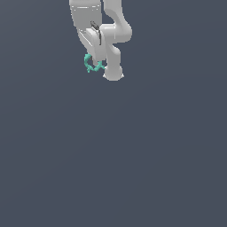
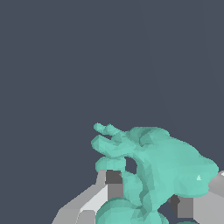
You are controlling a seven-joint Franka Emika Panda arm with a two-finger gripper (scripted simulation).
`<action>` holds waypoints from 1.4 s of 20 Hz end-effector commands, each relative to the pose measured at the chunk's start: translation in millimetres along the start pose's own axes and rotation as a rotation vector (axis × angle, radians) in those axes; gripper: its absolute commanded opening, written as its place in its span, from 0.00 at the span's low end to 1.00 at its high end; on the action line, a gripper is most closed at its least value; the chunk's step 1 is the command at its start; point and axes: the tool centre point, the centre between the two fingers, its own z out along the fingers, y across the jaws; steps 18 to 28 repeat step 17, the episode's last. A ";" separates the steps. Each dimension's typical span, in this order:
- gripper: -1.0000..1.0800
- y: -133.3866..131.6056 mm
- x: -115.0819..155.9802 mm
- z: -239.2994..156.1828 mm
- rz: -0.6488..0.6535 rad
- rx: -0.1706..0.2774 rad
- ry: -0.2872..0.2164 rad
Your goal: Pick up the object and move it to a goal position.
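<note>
Where the white arm hangs high in the exterior view: teal spiky ring pinched inside the hand, filling the gap between grey fingers, curled body bulging forward past them. No goal marker visible; transfer pending.

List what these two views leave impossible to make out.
- Gripper fingertips: exterior view, hidden behind the arm's white body.
- Teal object: wrist view, lower part cut off by the frame edge; exterior view, too small for shape detail.
- Goal position: no marker in either view.
</note>
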 end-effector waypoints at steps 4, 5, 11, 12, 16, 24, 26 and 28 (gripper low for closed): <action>0.00 10.4 19.3 -38.8 -0.001 -0.001 0.000; 0.00 11.5 21.9 -44.3 -0.002 -0.001 0.000; 0.00 16.0 33.4 -66.3 -0.003 -0.001 0.001; 0.00 16.3 34.6 -68.2 -0.003 -0.001 0.001; 0.00 16.7 37.0 -72.0 -0.003 -0.001 0.001; 0.00 16.6 36.8 -72.2 -0.003 -0.001 0.001; 0.00 16.6 36.8 -72.2 -0.003 -0.001 0.001; 0.00 16.6 36.8 -72.2 -0.003 -0.001 0.001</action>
